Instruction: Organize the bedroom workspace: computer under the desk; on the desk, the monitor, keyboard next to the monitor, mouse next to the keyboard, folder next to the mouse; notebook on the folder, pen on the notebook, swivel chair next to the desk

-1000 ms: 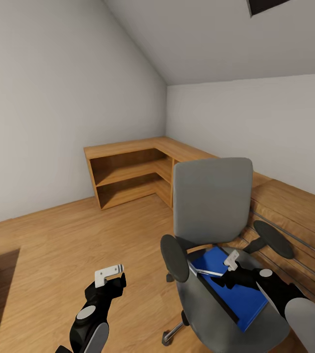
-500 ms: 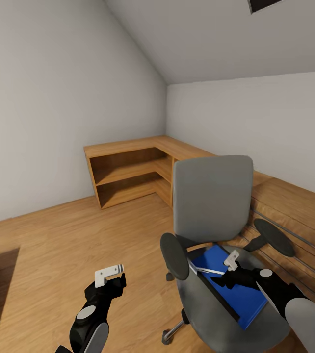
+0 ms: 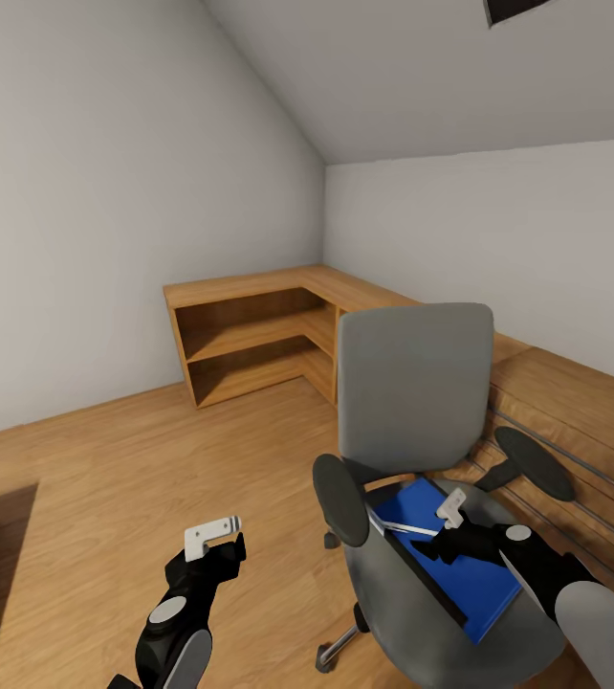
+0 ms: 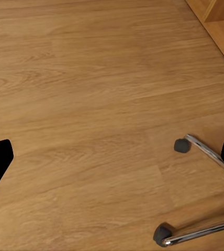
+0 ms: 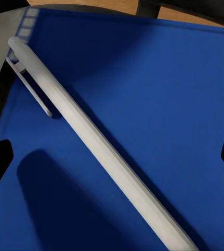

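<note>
The grey swivel chair (image 3: pixel 412 383) stands right of centre on the wooden floor. A flat blue cover (image 3: pixel 460 565), folder or notebook I cannot tell, lies on its seat with a dark strip (image 3: pixel 427 579) along its near edge. Across the blue cover (image 5: pixel 159 83) lies a white pen (image 3: pixel 405 527), seen close as the pen (image 5: pixel 86 136) with its clip. My right gripper (image 3: pixel 443 529) hovers just above the pen, open, fingertips wide on either side (image 5: pixel 112 162). My left gripper (image 3: pixel 215 544) hangs open over bare floor, left of the chair.
A wooden corner desk (image 3: pixel 250 287) with open shelves stands against the far walls. A wooden slatted surface (image 3: pixel 575 421) runs along the right, behind the chair. The chair's chrome leg (image 4: pixel 209 157) and castor (image 4: pixel 182 145) lie under my left gripper. Open floor (image 3: pixel 106 478) spreads left.
Hardly anything: the whole picture has shifted by a few pixels, and both arms, the chair and the pen stand as before.
</note>
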